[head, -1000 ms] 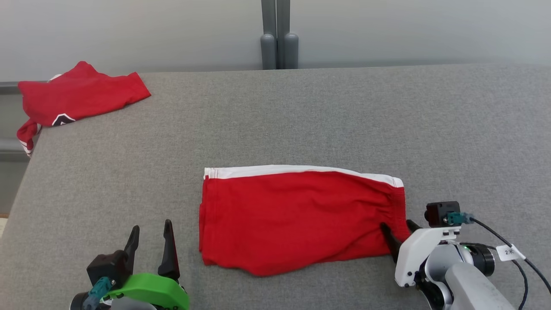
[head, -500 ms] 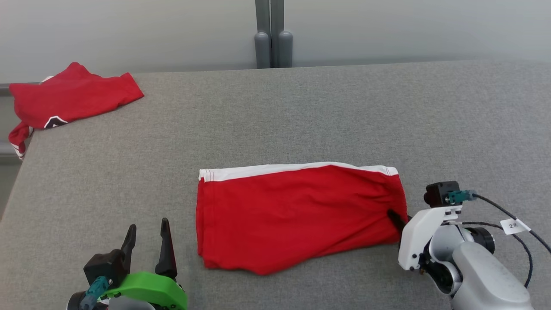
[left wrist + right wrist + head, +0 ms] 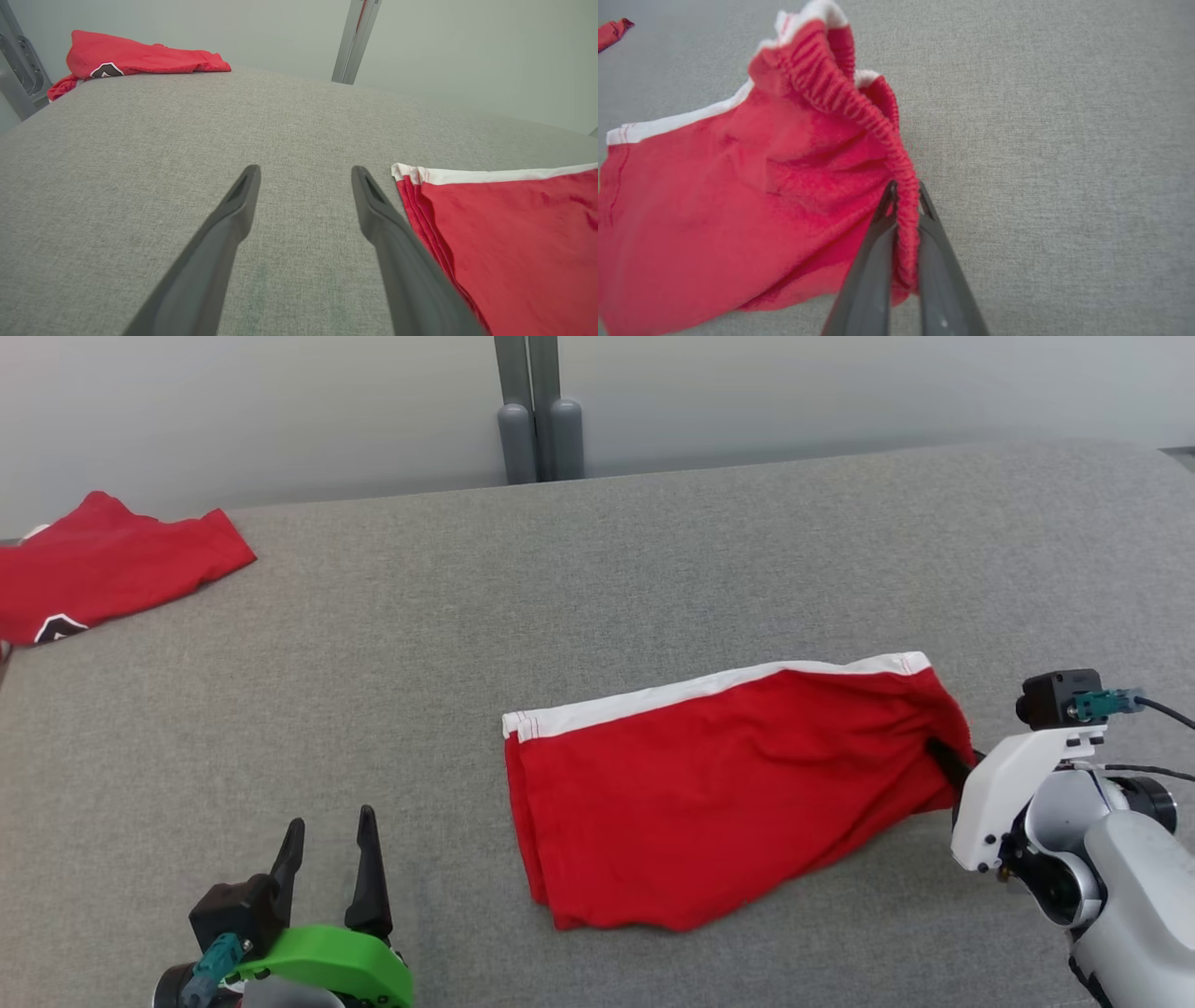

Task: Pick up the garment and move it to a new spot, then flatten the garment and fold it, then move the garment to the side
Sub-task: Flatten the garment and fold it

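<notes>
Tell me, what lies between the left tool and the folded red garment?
Nothing lies there. In the head view, the grey table covering between the left tool and the red garment is bare.

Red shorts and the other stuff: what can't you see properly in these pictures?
- Head view: the tips of the right pincer, hidden by the edge of the red shorts that it pinches.
- Head view: the other red garment, cut off by the left edge.
- Left wrist view: most of the shorts, cut off by the right edge.
- Right wrist view: the shorts' lower left, cut off and blurred.
</notes>
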